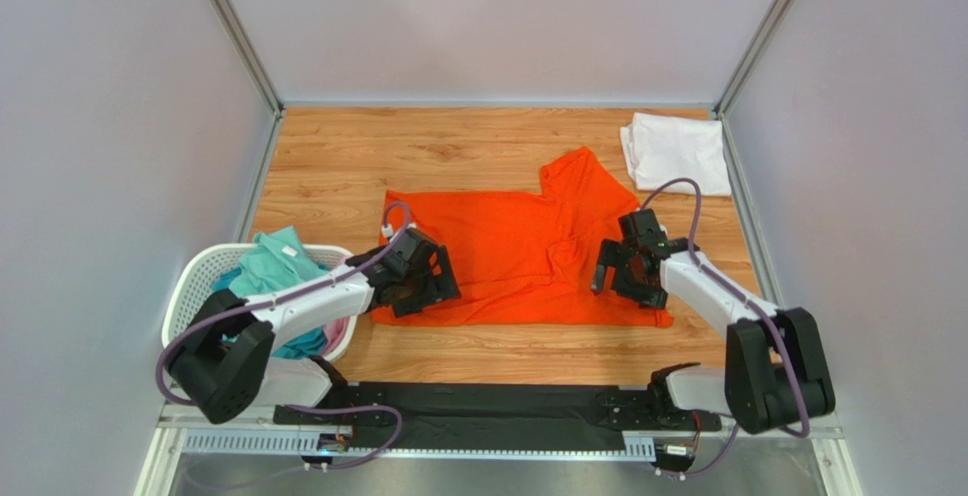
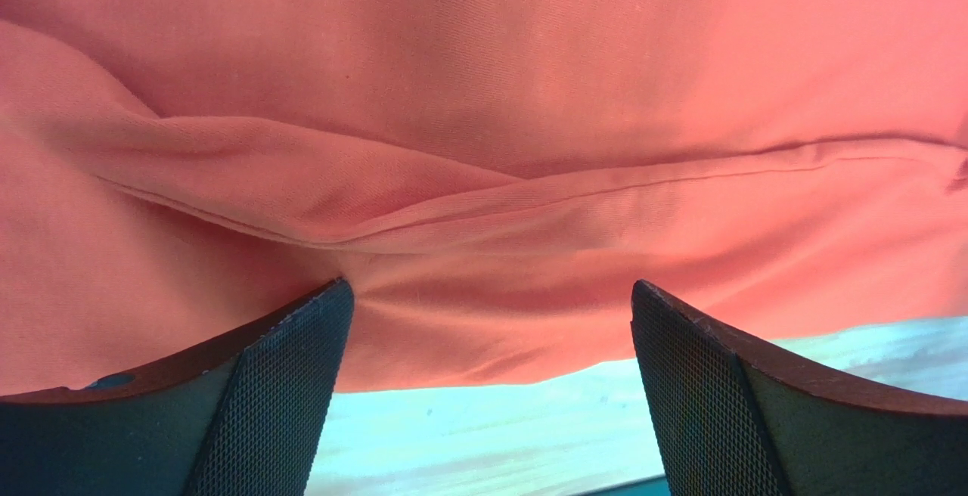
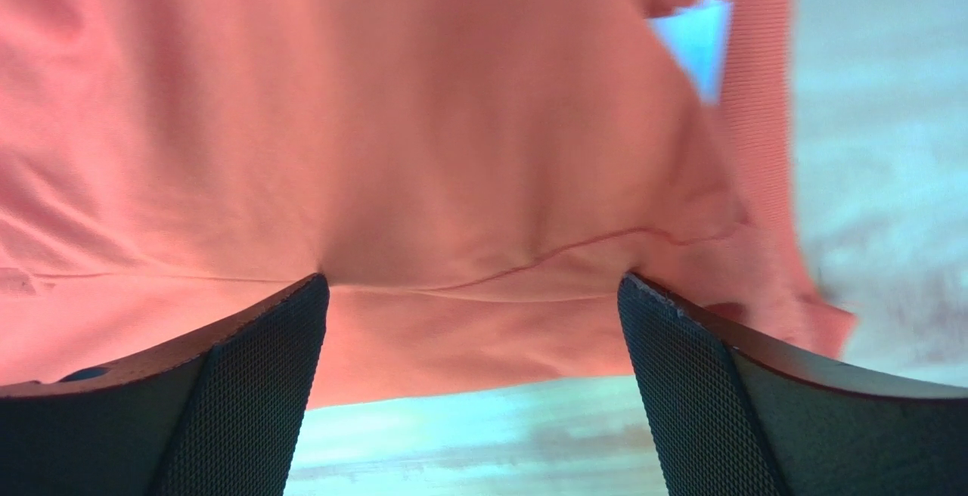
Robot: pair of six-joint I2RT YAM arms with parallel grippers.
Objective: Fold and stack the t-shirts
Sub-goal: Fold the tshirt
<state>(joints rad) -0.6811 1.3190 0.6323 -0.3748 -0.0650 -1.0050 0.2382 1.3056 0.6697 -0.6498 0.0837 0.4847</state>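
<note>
The bright orange t-shirt lies spread on the wooden table, one sleeve pointing toward the back. A folded white t-shirt lies at the back right. My left gripper is open over the orange shirt's near left edge; in the left wrist view the cloth's edge and bare table show between the spread fingers. My right gripper is open over the shirt's near right part; the right wrist view shows the cloth and its hem between the fingers. Teal and pink shirts lie in the basket.
A white mesh laundry basket stands at the near left beside the left arm. Grey walls enclose the table on three sides. A black strip runs along the near edge between the arm bases.
</note>
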